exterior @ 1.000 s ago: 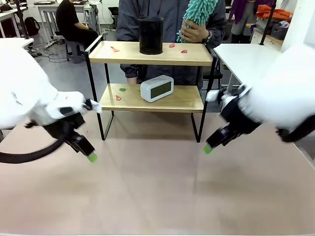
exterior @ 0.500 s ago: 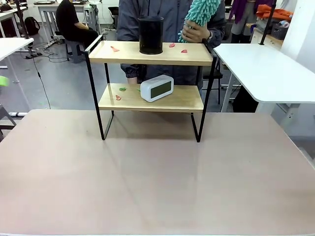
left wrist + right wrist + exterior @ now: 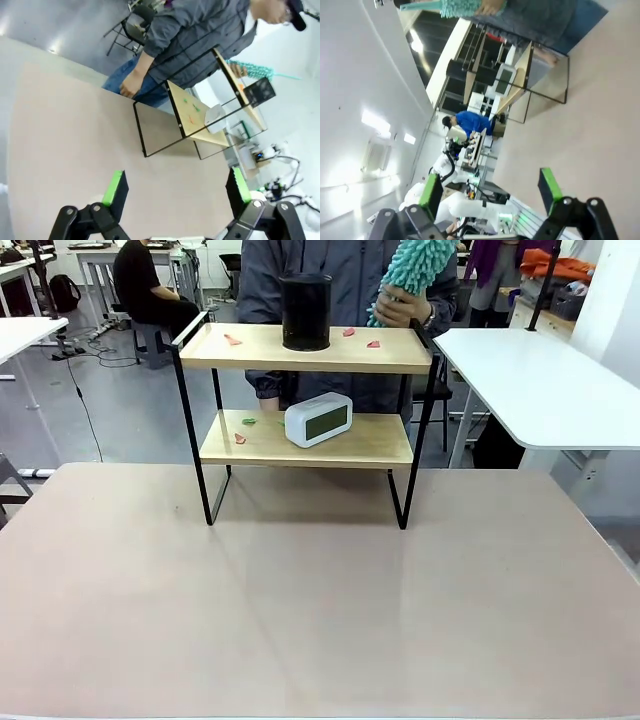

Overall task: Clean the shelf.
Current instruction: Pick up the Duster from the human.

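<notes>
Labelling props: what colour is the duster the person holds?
Teal duster, best seen in the front view.

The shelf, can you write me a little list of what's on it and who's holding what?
shelf: two-tier rack, light wooden boards, black metal frame
top board: black cylinder container, three red paper scraps
lower board: white digital clock, green scrap, red scrap
person's hand: holds fluffy teal duster
left gripper: open
right gripper: open
</notes>
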### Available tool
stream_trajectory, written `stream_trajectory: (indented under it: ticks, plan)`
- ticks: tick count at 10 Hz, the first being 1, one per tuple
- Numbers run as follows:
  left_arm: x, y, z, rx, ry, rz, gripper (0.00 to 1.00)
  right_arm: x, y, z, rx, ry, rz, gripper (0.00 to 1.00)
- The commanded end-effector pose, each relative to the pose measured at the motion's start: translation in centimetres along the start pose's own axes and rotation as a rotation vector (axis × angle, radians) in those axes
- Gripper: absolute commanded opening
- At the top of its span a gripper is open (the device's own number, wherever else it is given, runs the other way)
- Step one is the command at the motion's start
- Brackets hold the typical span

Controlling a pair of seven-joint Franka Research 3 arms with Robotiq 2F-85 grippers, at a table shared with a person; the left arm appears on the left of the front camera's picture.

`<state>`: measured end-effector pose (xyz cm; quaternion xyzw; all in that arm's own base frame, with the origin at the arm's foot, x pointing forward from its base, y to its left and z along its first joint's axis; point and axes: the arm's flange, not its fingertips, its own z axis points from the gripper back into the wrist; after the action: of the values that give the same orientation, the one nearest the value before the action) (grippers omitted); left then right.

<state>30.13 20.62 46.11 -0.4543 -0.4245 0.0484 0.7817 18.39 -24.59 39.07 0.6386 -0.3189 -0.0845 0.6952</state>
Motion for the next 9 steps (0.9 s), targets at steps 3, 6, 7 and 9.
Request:
stream_trajectory:
  ticks: [3,6,7,9]
  plan:
    - [0.74,-3.27,1.27,0.018,0.013,-0.102,1.00,1.02,2.85,-1.89,-0.008,0.060,0.038,1.00]
    - [0.74,-3.27,1.27,0.018,0.013,-0.102,1.00,1.02,2.85,-1.89,-0.008,0.060,0.038,1.00]
    - [0.74,-3.27,1.27,0.018,0.013,-0.102,1.00,1.02,2.85,-1.89,-0.008,0.060,0.038,1.00]
    - [0.74,-3.27,1.27,0.018,0.013,-0.102,1.00,1.02,2.85,-1.89,-0.008,0.060,0.038,1.00]
